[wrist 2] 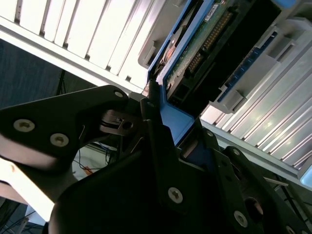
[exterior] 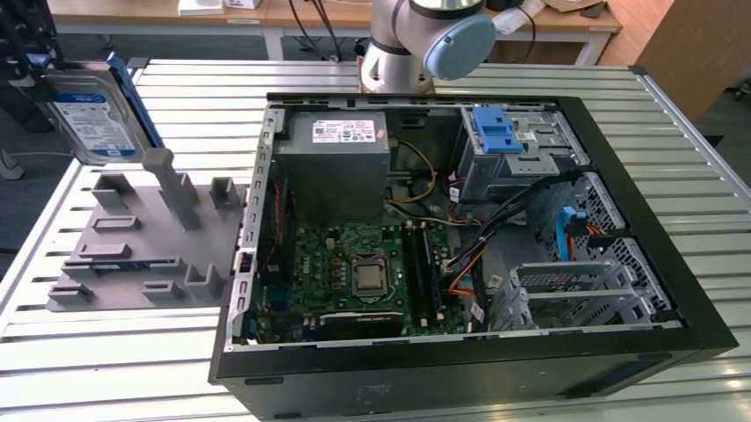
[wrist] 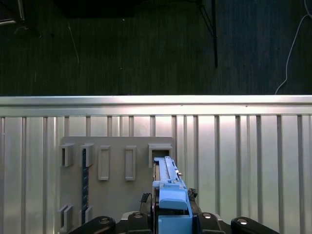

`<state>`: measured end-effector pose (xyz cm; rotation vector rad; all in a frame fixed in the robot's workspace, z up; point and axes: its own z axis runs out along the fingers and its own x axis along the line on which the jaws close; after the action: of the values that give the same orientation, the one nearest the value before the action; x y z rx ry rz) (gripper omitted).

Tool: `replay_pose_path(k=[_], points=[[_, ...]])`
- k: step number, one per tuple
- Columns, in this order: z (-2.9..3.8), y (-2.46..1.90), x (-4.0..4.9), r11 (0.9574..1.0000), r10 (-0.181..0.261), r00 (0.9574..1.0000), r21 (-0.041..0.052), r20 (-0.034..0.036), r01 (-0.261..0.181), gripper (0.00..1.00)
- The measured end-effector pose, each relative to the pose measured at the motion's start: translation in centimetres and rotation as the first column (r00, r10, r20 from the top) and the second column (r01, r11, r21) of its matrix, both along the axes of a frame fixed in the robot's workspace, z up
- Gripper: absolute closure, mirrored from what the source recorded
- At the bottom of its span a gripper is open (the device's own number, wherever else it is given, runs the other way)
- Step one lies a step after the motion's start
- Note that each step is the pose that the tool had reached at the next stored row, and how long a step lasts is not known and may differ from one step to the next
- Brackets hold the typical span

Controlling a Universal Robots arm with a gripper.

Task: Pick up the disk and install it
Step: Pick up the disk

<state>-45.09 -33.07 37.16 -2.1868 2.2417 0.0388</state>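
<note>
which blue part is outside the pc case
The disk in its blue carrier, held up over the grey holder; the blue-handled cage and blue cable sit inside the case.

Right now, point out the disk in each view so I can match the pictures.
Exterior view: the disk stands upright at the exterior view's far left, above the grey fixture plate.
Second wrist view: the disk shows its green circuit board, framed by the blue carrier.
First wrist view: the disk is edge-on, over the grey fixture plate.
Shared landmark: the slatted metal table.

Blue-framed silver disk (exterior: 97, 119), upright above grey holder (exterior: 129, 264)
</note>
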Motion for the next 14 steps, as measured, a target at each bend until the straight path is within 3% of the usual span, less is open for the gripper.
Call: replay_pose_path(k=[14], points=[[0.21, 0.00, 0.00, 1.0000, 0.000, 1.0000, 0.0000, 0.0000, 0.000, 0.64]])
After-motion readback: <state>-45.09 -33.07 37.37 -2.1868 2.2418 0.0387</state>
